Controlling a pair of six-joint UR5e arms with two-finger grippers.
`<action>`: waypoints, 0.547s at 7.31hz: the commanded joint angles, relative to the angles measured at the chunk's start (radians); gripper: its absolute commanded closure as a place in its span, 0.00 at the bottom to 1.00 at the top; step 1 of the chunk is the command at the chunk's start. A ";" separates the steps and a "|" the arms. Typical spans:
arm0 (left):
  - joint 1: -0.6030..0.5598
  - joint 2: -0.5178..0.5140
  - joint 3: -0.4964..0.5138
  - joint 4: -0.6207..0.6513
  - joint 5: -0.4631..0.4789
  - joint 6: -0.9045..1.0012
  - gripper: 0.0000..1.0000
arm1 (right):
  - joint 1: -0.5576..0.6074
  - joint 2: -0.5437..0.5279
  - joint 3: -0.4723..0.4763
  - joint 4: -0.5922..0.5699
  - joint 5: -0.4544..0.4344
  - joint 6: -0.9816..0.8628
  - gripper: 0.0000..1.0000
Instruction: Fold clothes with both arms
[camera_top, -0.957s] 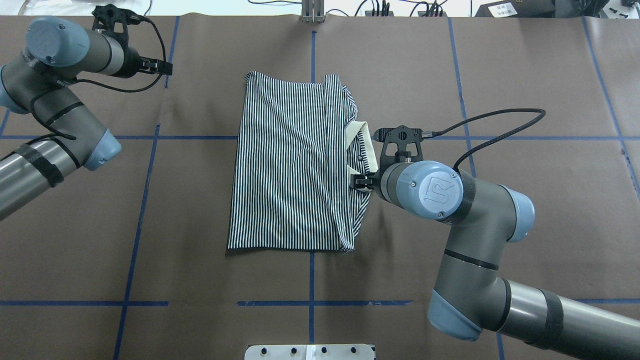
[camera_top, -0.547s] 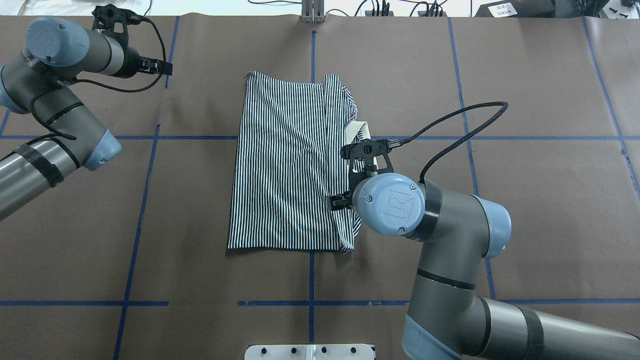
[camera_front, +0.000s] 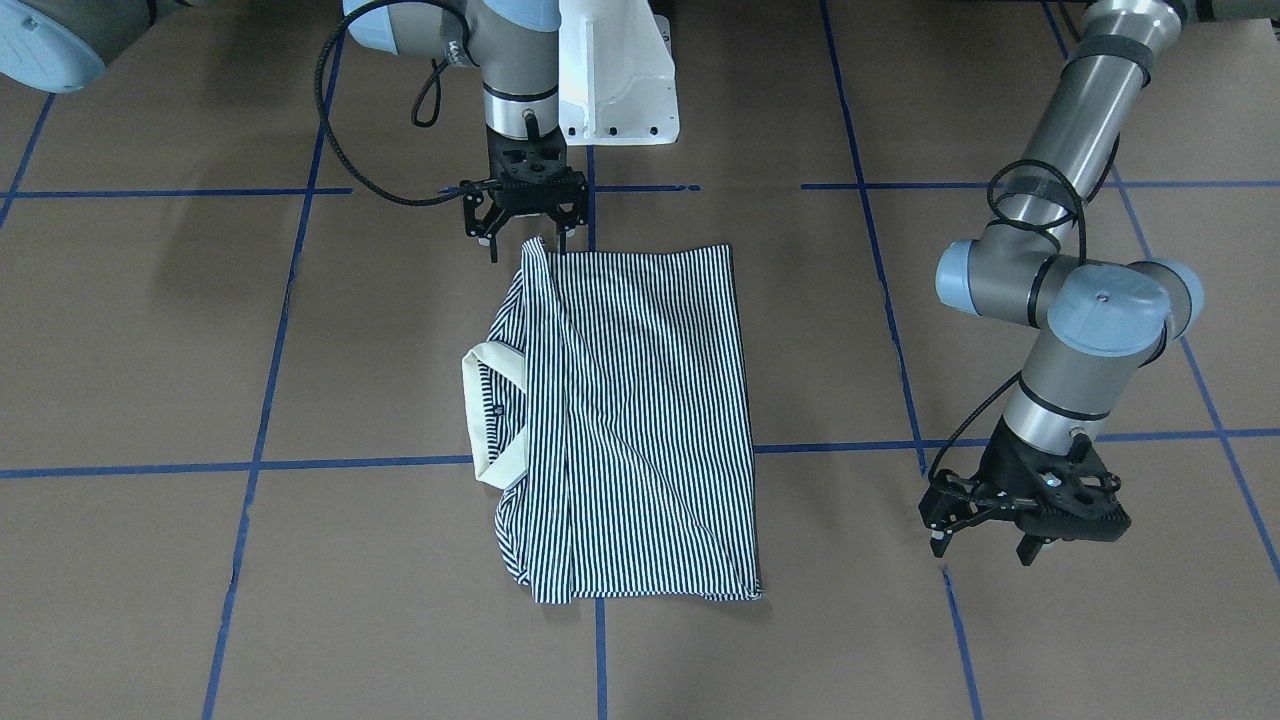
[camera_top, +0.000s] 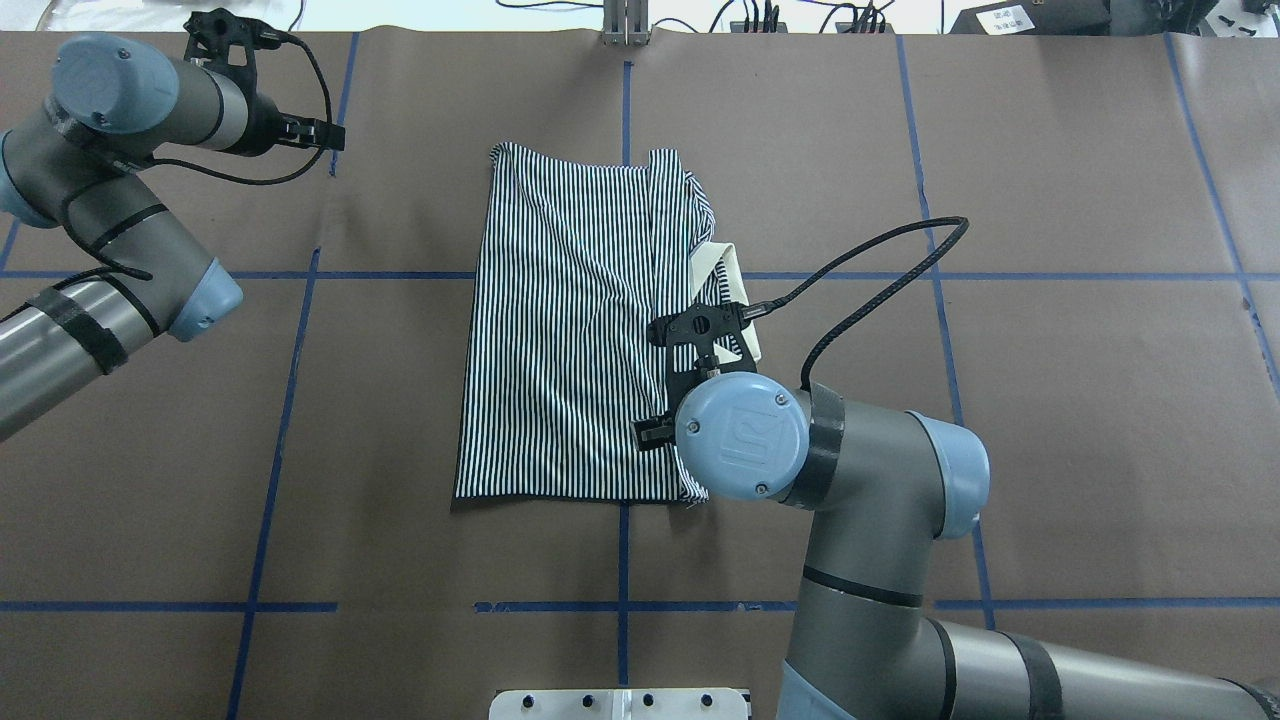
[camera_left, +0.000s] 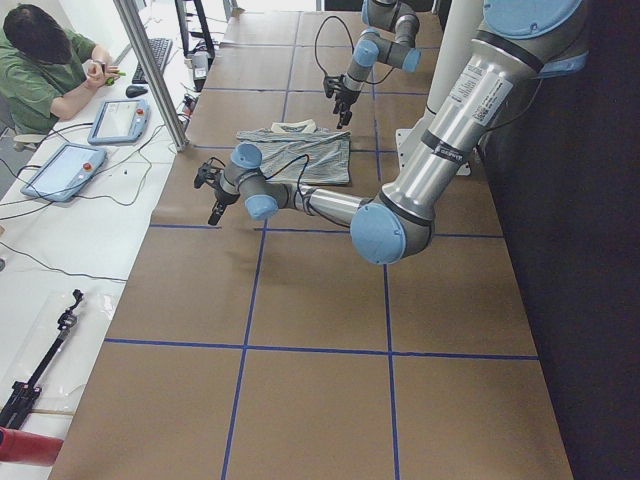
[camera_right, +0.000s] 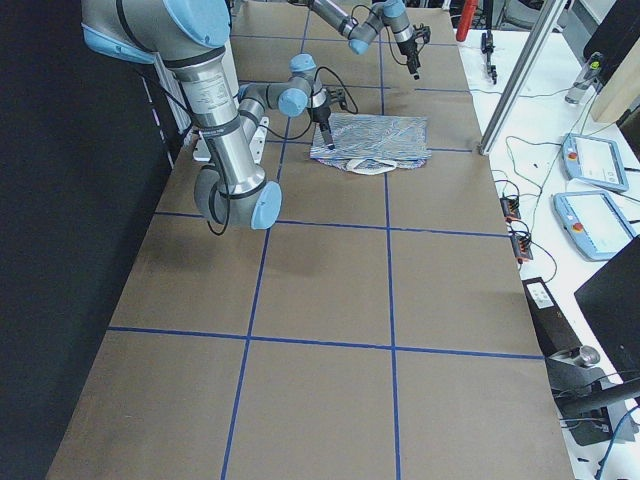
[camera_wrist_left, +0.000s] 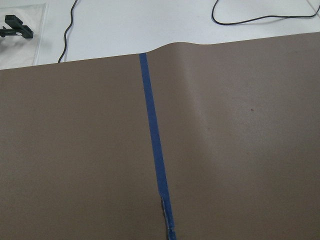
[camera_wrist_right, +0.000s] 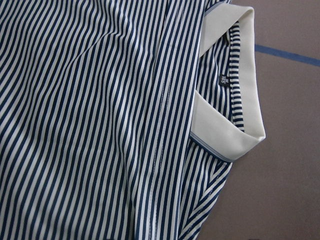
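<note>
The striped polo shirt (camera_front: 630, 420) lies folded into a tall rectangle at the table's middle. Its cream collar (camera_front: 487, 400) sticks out on the side of my right arm. The shirt also shows in the overhead view (camera_top: 575, 330) and fills the right wrist view (camera_wrist_right: 100, 120), collar (camera_wrist_right: 235, 135) included. My right gripper (camera_front: 525, 238) is open and empty, pointing down just over the shirt's shoulder corner nearest the robot base. In the overhead view the wrist hides it. My left gripper (camera_front: 985, 540) is open and empty, over bare table far from the shirt.
Brown paper with blue tape lines (camera_wrist_left: 152, 130) covers the table. The white pedestal base (camera_front: 615, 90) stands just behind the right gripper. An operator (camera_left: 45, 60) sits at a side bench with tablets (camera_left: 62, 168) and cables.
My right arm has moved along the shirt's collar-side edge, from beside the collar toward the shoulder corner near the robot base. The left arm and the shirt have not moved.
</note>
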 joint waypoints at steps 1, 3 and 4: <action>0.000 0.002 -0.012 0.002 0.000 -0.002 0.00 | -0.037 0.028 -0.060 -0.024 -0.044 -0.016 0.38; 0.002 0.000 -0.012 0.002 0.000 -0.002 0.00 | -0.042 0.042 -0.093 -0.025 -0.044 -0.081 0.50; 0.002 0.000 -0.012 0.002 0.000 -0.002 0.00 | -0.042 0.038 -0.093 -0.044 -0.044 -0.121 0.55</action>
